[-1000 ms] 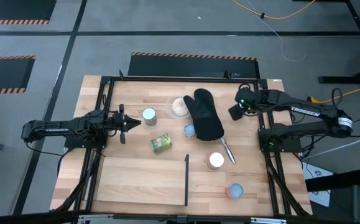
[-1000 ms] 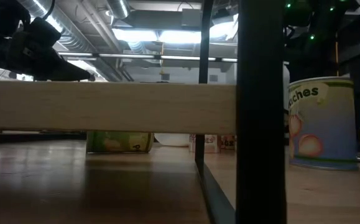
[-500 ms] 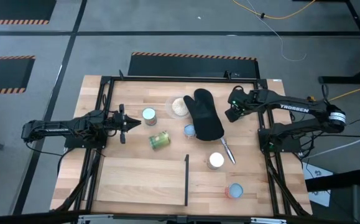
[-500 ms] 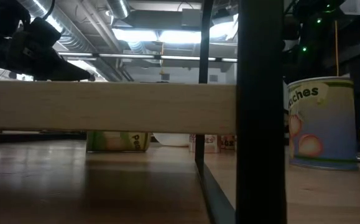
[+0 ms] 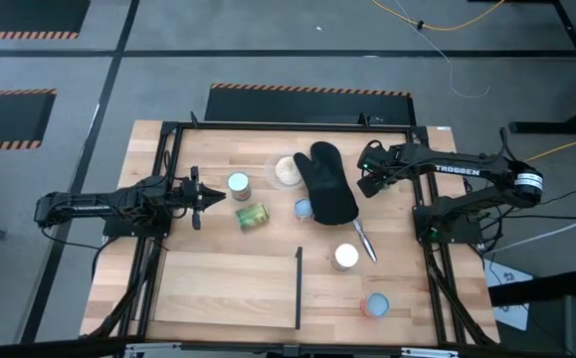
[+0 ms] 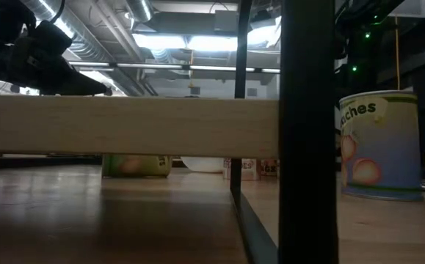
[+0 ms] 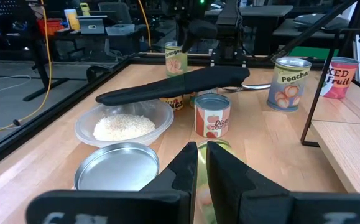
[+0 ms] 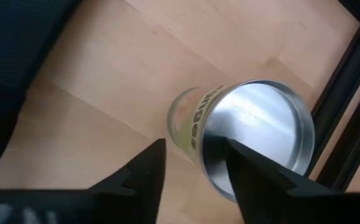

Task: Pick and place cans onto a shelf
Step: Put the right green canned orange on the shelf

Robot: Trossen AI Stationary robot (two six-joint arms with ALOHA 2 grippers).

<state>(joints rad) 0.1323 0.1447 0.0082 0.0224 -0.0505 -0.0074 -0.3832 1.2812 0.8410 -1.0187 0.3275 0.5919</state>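
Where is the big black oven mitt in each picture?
High view: the oven mitt lies in the upper middle of the table.
Low view: not in it.
Left wrist view: it stretches across the middle, propped over some cans.
Right wrist view: a dark patch at one corner may be it; cannot tell.
Shared landmark: the bowl of grains right beside the mitt.

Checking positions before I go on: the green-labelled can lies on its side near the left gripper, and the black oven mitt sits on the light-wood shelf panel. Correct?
Not quite. The black oven mitt is not on the light-wood shelf panel; the high view shows it lying on the table farther back, beside the clear bowl of grains. The rest holds: the green-labelled can lies on its side near the left gripper.
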